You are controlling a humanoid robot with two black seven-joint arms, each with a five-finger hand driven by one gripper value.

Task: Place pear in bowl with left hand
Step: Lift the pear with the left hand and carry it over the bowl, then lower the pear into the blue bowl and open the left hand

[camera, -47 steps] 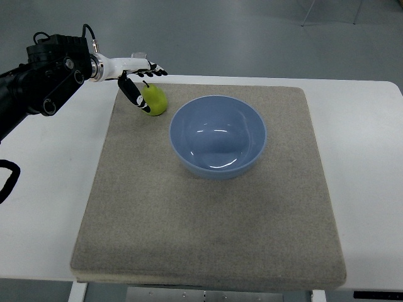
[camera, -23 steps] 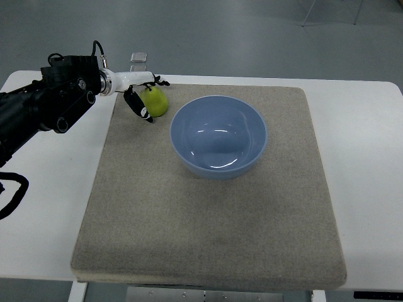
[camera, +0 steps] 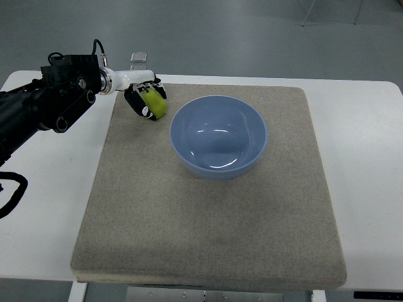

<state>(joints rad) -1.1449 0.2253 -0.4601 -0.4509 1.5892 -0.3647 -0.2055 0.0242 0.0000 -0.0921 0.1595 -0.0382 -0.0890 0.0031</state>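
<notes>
Top view: left hand (camera: 146, 100) curling its fingers around the pear (camera: 155, 104).
Pear: sitting on mat (camera: 208, 207), beside blue bowl (camera: 218, 136).

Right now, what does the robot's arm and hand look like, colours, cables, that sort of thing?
Only the left arm shows. It is a bulky black housing with round fasteners, and thin black cables loop over its top and near the picture's left edge. A silver collar joins it to a slim white wrist section. The left hand has black fingers with small white marks.
</notes>
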